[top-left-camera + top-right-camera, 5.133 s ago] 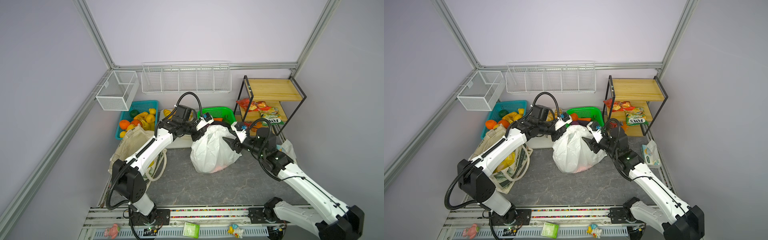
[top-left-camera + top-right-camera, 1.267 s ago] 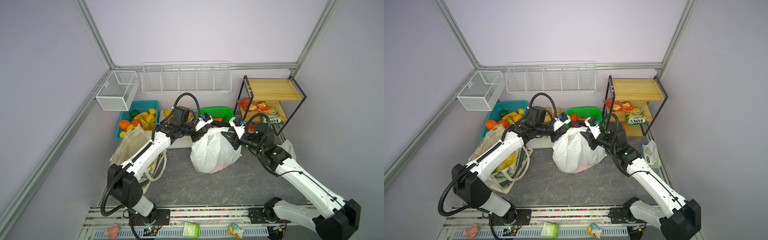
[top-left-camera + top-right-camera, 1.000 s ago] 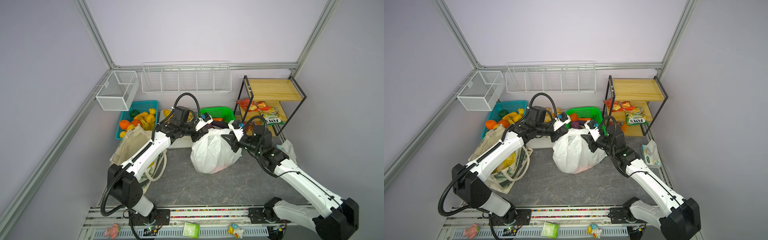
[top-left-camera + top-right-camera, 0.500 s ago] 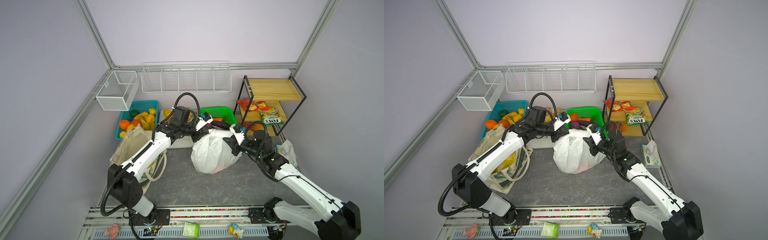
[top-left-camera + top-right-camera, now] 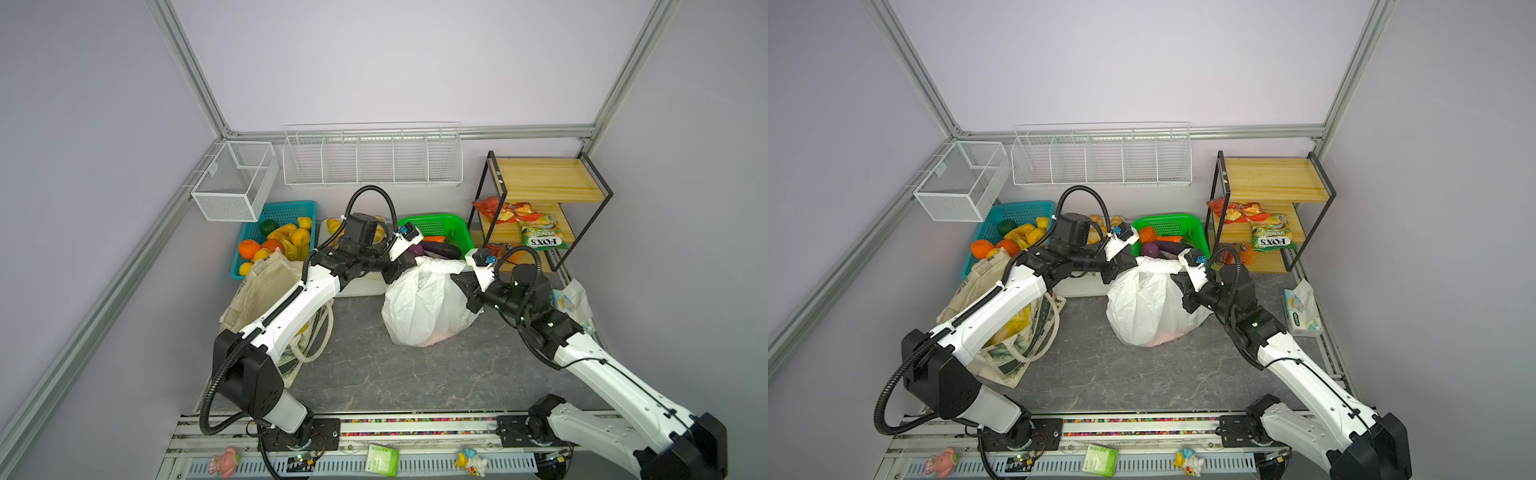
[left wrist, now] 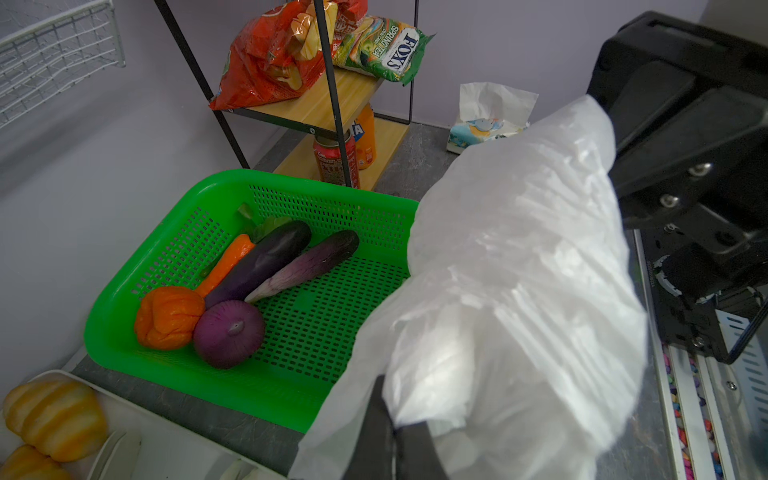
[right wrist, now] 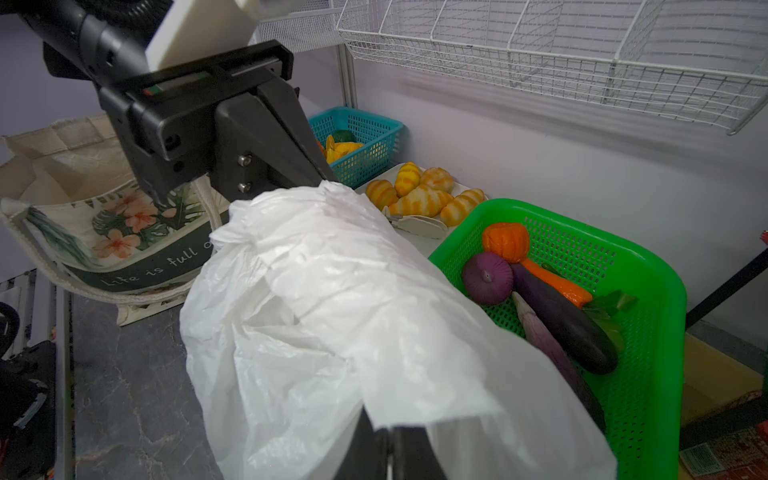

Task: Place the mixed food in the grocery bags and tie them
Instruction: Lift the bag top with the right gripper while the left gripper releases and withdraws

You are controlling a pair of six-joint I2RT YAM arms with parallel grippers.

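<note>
The white plastic grocery bag stands full in the middle of the table, something reddish showing through its base. My left gripper is shut on the bag's handle on the left side. My right gripper is shut on the handle on the right side. Between them the plastic is stretched. The cream canvas tote sits at the left with a yellow packet inside. A purple onion and an orange carrot lie in the green basket.
Behind the bag the green basket also holds aubergines and an orange pumpkin. A teal fruit basket and a croissant tray are at the back left. The wooden shelf with packets and a tissue packet are at the right.
My right gripper has shut on the bag's handle and drawn it a little down toward the table's front. The left arm has stayed where it was, still gripping.
</note>
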